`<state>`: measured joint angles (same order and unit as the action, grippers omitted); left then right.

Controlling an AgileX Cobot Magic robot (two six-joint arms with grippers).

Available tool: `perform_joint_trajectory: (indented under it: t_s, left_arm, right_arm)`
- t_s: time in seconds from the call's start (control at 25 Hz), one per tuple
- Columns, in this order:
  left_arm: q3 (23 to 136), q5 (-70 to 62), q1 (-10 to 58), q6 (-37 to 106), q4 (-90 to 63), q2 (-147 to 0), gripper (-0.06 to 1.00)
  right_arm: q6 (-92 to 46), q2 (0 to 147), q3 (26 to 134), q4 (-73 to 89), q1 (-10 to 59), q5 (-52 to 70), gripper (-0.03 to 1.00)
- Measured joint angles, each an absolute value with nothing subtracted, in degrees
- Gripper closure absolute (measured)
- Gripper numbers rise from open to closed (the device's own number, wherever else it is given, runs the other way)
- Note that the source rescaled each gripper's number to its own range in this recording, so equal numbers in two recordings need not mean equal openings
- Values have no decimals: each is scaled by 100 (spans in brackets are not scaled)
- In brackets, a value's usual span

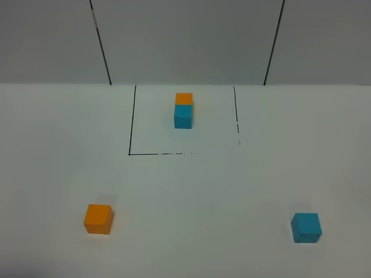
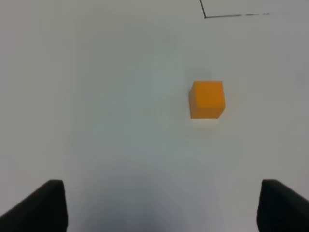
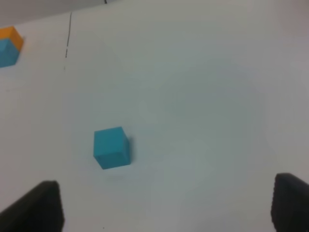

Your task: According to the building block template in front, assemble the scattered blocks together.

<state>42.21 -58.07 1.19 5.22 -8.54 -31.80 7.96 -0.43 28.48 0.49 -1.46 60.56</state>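
Note:
The template [image 1: 184, 110] is an orange cube joined to a cyan cube, standing inside a thin black drawn square at the back middle of the white table; it also shows as the template [image 3: 8, 46] at the right wrist view's edge. A loose orange block [image 1: 98, 219] lies at the front left, seen as the orange block [image 2: 207, 99] ahead of my open left gripper [image 2: 161, 208]. A loose cyan block [image 1: 306, 227] lies at the front right, seen as the cyan block [image 3: 111, 147] ahead of my open right gripper [image 3: 166, 208]. Neither gripper touches anything. No arm shows in the high view.
The black outline [image 1: 133, 121] has a broken front line and a faint right side. Behind the table [image 1: 191, 191] rises a grey panelled wall [image 1: 185, 40] with dark seams.

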Motion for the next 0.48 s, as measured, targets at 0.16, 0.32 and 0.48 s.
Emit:
perform_joint_trajectory:
  t_s: [0.16, 0.32, 0.48]
  left_arm:
    - [4810, -5794, 119, 516, -854, -4309, 26]
    - [5354, -5794, 119, 516, -854, -5333, 26]
    - [5726, -5788, 119, 490, -854, -6109, 26]
  right_arm:
    - [796, -43, 2848, 49, -146, 6056, 25]
    - [796, -43, 2848, 49, -146, 6056, 25]
    - [796, -43, 2848, 49, -146, 6056, 25]
